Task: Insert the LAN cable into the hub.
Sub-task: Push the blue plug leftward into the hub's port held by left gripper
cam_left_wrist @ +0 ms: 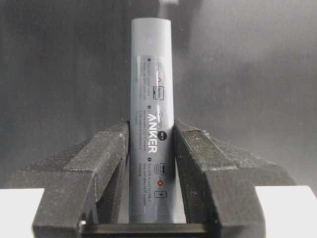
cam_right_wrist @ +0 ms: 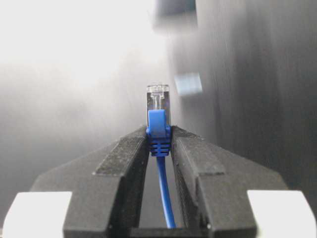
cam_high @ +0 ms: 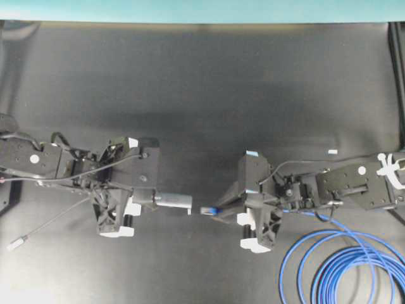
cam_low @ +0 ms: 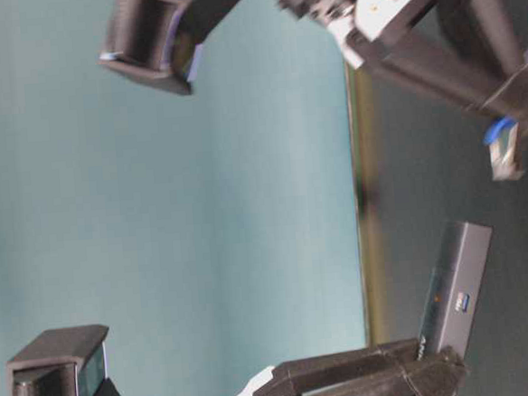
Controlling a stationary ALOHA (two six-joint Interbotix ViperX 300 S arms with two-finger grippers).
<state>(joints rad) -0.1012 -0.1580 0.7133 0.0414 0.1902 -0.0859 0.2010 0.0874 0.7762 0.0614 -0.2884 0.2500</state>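
LAN cable (cam_high: 345, 269) and hub (cam_high: 173, 201) are both gripped and raised, so pick-up looks finished; alignment and insertion remain, since plug and hub end stand apart with a small gap between them. Taking the hub as landmark:

Black table mat (cam_high: 202, 88): matte, dark, spread beneath and around the hub.

Cable coil: thin, round, glossy bright-blue cord lying in overlapping loops well to the right of the hub and nearer the viewer, on the mat.

Left gripper (cam_left_wrist: 151, 148): jaws closed narrowly on the hub's lower half; its fingers (cam_left_wrist: 106, 163) are black, wedge-shaped, faced with rough foam-like pads.

Hub: slim grey bar with rounded edges and a smooth satin surface bearing small white print, its free end pointing toward the plug.

Right gripper (cam_right_wrist: 159, 144): just right of the hub's free end, jaws pinched on the cable's ribbed blue boot.

Plug (cam_right_wrist: 158, 97): small, clear, boxy plastic, protruding past the fingertips toward the hub.
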